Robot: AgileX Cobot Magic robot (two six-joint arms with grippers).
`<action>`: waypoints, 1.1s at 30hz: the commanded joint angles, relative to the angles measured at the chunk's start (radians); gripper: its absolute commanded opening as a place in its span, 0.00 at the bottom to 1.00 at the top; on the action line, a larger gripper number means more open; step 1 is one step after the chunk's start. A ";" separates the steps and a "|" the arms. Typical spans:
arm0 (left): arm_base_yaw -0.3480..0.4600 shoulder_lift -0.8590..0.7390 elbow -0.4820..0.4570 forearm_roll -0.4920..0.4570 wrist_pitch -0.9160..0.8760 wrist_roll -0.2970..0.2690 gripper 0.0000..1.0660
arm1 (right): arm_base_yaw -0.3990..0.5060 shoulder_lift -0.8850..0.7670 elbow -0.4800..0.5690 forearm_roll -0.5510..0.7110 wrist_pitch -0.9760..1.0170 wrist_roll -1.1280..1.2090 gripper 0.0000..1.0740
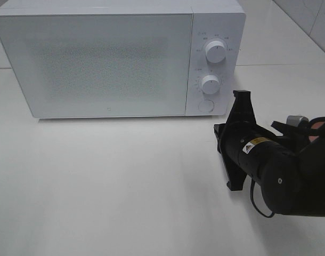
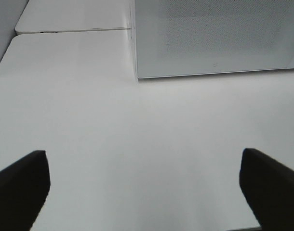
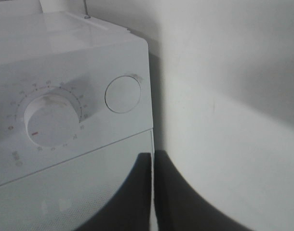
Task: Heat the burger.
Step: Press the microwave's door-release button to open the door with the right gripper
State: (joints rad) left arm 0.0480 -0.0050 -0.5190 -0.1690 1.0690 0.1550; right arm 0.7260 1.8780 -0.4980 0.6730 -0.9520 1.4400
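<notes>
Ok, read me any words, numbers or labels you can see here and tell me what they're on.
Nothing reads clearly.
Scale marks around the upper knob: too small.
Scale marks around the lower knob: blurred in both views.
Small mark low on the microwave door: too small.
Yellow sticker on the right arm: too small.

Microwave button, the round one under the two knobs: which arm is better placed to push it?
The right arm. Its jaws are shut and sit close to the round button on the microwave. The left jaws stand open, facing the door's far end, away from the button.
</notes>
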 commanded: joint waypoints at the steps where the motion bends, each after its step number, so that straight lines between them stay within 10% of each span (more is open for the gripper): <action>1: 0.002 -0.023 0.002 -0.007 0.004 -0.006 0.94 | -0.044 -0.001 -0.029 -0.037 0.028 0.004 0.00; 33: 0.002 -0.023 0.002 -0.007 0.004 -0.005 0.94 | -0.131 0.197 -0.291 -0.061 0.079 0.037 0.00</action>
State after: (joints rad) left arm 0.0480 -0.0050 -0.5190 -0.1690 1.0690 0.1550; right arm 0.6010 2.0710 -0.7790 0.6220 -0.8780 1.4740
